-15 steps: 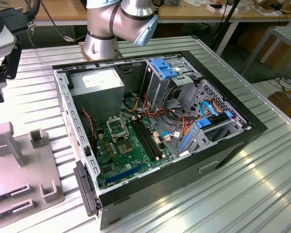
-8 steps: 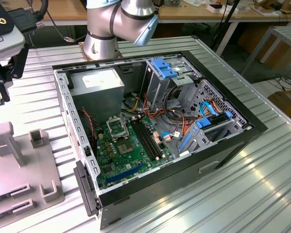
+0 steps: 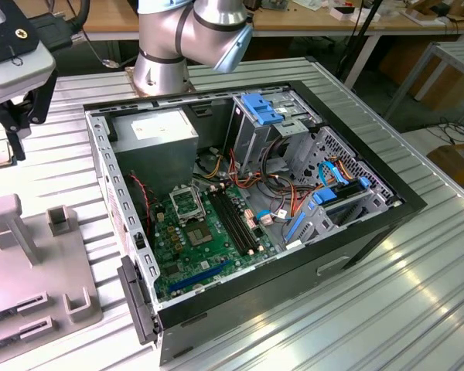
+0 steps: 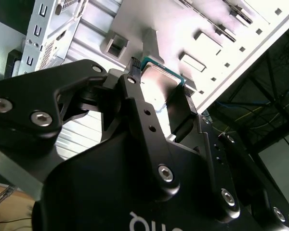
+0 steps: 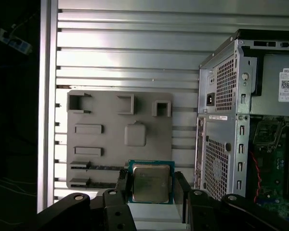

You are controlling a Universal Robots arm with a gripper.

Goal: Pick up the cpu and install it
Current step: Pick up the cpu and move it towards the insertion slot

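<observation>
The ribbed metal tabletop [image 3: 417, 294] carried an open computer case [image 3: 406, 202] lying on its side, and the silver arm [image 3: 178, 39] rose behind it, its upper part cut off by the frame. At the exterior view's left sat a grey fixture plate [image 3: 31, 270] with raised holders, part of it running out of the picture.

Inside the case a grey power supply [image 3: 158, 143] sat beside the green motherboard [image 3: 193, 247]. The first wrist view showed a white label on that supply. On the board were the long black memory slots [image 3: 236, 220] and the square black socket [image 3: 187, 205] with its metal frame.

The tool [image 5: 151, 182] hung over the plate, outside the case, with its black fingers [image 4: 135, 91] drawn in narrow and clamped on two opposite edges of the cpu [image 5: 151, 183]. In both wrist views the chip's silver top and greenish rim showed plainly between the fingers, well apart from the socket. In the exterior view the tool was partly cut off at the frame's edge, and I could not make the chip out there.
</observation>
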